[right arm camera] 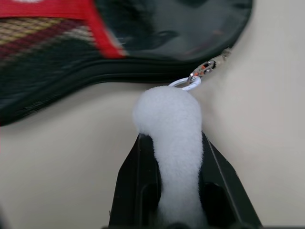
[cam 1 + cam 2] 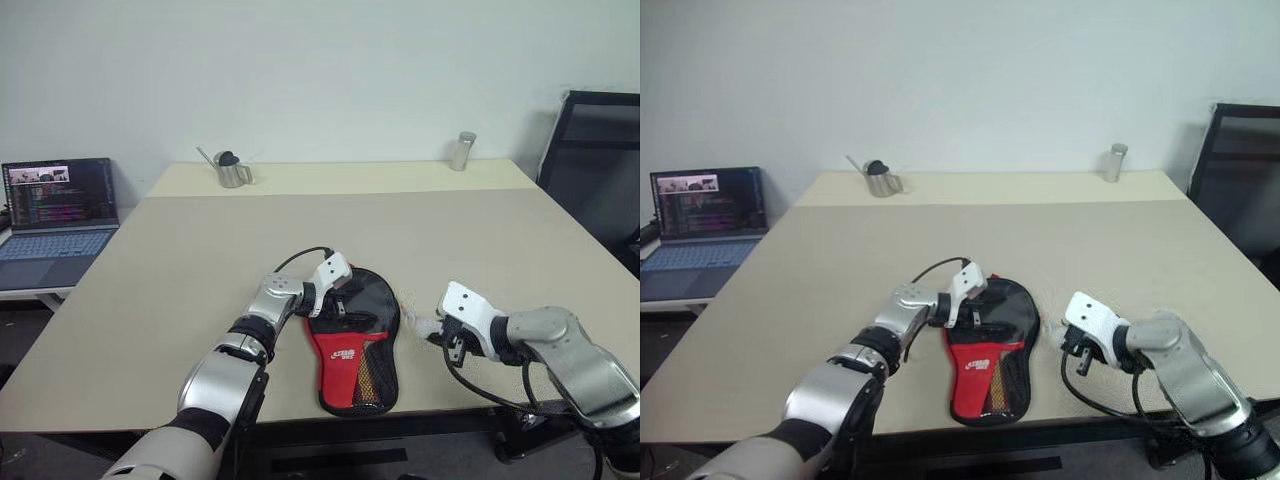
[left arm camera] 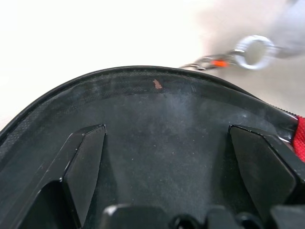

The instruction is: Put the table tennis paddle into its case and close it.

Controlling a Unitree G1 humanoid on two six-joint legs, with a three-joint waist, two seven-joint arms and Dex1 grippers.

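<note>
Since the case [image 2: 356, 345] was soft black fabric with a red panel and mesh pocket, it looked light and floppy, likely to slide or bunch on the smooth counter [image 2: 200, 260] unless pinned. It lay flat near the counter's near edge, about mid-width, round end away from the robot. No paddle showed separately; whether it already sat inside I couldn't tell. Left gripper [image 2: 337, 290] sat at the round end, jaws spread wide over the black fabric, pressing or just touching, unclear which. Right gripper [image 1: 177, 143] had its jaws clenched on a white fluffy pull [image 1: 172, 119], linked by a small ring and clip [image 1: 198, 76] to the case edge. That pull seemed the best hold for zipping. Counter was pale beige and mostly bare; a small metal can [image 2: 232, 168] and a metal cup [image 2: 462, 151] stood near the far edge. Laptop [image 2: 58, 215] sat on a side table left, black chair [image 2: 600, 170] right, plain white wall.
</note>
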